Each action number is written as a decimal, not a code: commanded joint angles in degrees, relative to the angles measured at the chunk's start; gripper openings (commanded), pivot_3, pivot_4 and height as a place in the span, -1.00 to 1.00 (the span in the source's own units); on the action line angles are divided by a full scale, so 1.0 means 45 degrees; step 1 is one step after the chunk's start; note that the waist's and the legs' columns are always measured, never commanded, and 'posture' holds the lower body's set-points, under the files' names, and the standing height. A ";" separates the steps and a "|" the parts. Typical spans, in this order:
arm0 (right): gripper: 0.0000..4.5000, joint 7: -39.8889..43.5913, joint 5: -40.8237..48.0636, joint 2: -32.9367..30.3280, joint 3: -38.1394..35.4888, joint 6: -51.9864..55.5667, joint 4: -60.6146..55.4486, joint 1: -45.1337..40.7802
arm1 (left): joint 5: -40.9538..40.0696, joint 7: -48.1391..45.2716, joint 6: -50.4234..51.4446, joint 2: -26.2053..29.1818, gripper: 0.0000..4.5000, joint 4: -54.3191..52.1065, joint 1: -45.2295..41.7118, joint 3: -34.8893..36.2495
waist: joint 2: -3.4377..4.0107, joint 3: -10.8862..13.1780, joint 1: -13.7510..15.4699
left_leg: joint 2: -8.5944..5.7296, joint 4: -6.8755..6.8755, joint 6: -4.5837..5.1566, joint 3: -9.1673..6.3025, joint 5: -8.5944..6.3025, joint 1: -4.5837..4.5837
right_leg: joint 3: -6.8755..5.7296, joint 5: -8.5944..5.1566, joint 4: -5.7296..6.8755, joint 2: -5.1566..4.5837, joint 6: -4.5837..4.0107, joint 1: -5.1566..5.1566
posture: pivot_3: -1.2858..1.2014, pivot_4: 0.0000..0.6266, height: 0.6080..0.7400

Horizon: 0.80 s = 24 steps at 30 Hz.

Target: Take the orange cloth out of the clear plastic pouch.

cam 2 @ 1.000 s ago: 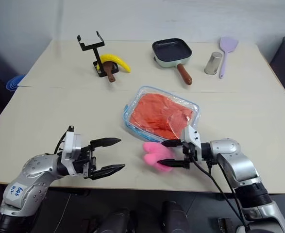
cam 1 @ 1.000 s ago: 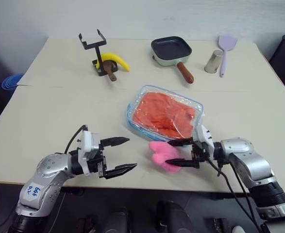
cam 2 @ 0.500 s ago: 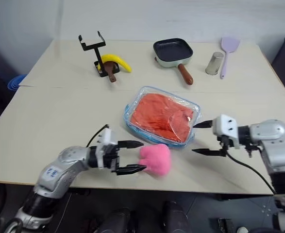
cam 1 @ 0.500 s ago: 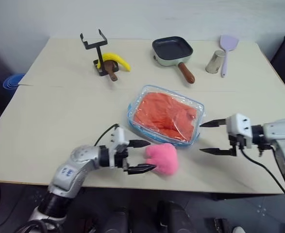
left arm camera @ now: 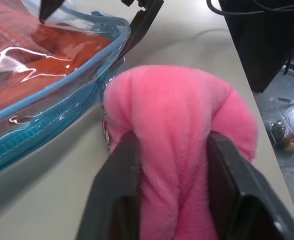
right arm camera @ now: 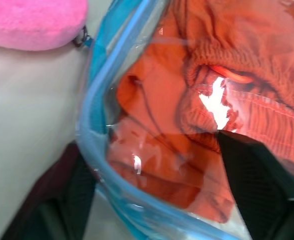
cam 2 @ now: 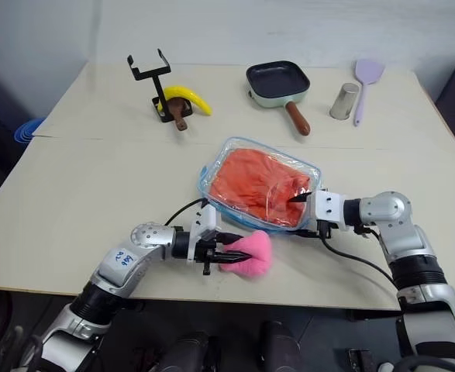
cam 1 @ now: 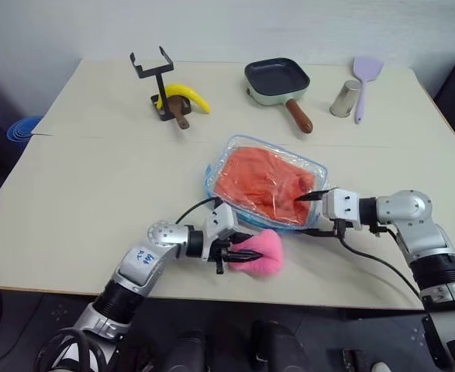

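The clear plastic pouch (cam 1: 210, 183) with light blue edging lies flat mid-table, and the orange cloth (cam 1: 262, 182) is inside it. Its pink plush charm (cam 1: 270, 249) rests just in front of the near edge. My left gripper (cam 1: 246, 254) is shut on that charm, and the black fingers (left arm camera: 119, 190) squeeze the plush (left arm camera: 177, 115) from both sides. My right gripper (cam 1: 318, 211) is open and straddles the pouch's near right corner. One finger (right arm camera: 252, 165) lies on top of the plastic over the cloth (right arm camera: 247, 65); the other sits outside the blue edge (right arm camera: 94, 100).
Along the far side stand a black phone stand (cam 1: 156, 77) with a banana (cam 1: 184, 97) beside it, a dark square pan (cam 1: 277, 77), a metal cup (cam 1: 343, 98) and a purple spatula (cam 1: 363, 74). The table's near edge runs just below both grippers.
My left gripper reached right to the pink charm and shut on it. My right gripper moved left onto the pouch's corner, and its fingers have widened slightly.
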 commanded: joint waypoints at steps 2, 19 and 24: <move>-0.17 -0.0023 0.0086 -0.0274 -0.0238 -0.0056 0.0352 -0.0155 | 0.0005 -0.0147 0.0053 0.0355 -0.88 -0.0309 0.0288 0.0380 | 0.0000 0.0000 -0.0013 | 0.0002 0.0001 0.0000 -0.0002 0.0000 0.0002 | -0.0001 0.0000 0.0002 0.0001 0.0000 0.0000 | 0.03 -0.52 1.00; -1.00 0.0450 -0.0126 -0.0497 -0.0246 -0.2376 0.3168 -0.1308 | -0.1710 0.1171 0.0887 0.1436 -0.99 0.0003 0.1173 0.5236 | 0.0000 0.0001 -0.0059 | 0.0007 0.0008 -0.0010 -0.0012 0.0006 0.0001 | -0.0005 0.0000 0.0011 -0.0006 0.0000 -0.0002 | 0.03 -0.52 1.00; -1.00 0.0431 -0.0191 -0.0500 -0.0253 -0.3105 0.3829 -0.1356 | -0.1712 0.1650 0.0731 0.1697 -0.99 0.0852 0.1104 0.6260 | 0.0000 0.0001 -0.0033 | 0.0001 0.0008 -0.0010 -0.0021 0.0006 0.0000 | -0.0012 0.0000 0.0011 -0.0013 0.0000 -0.0001 | 0.03 -0.52 1.00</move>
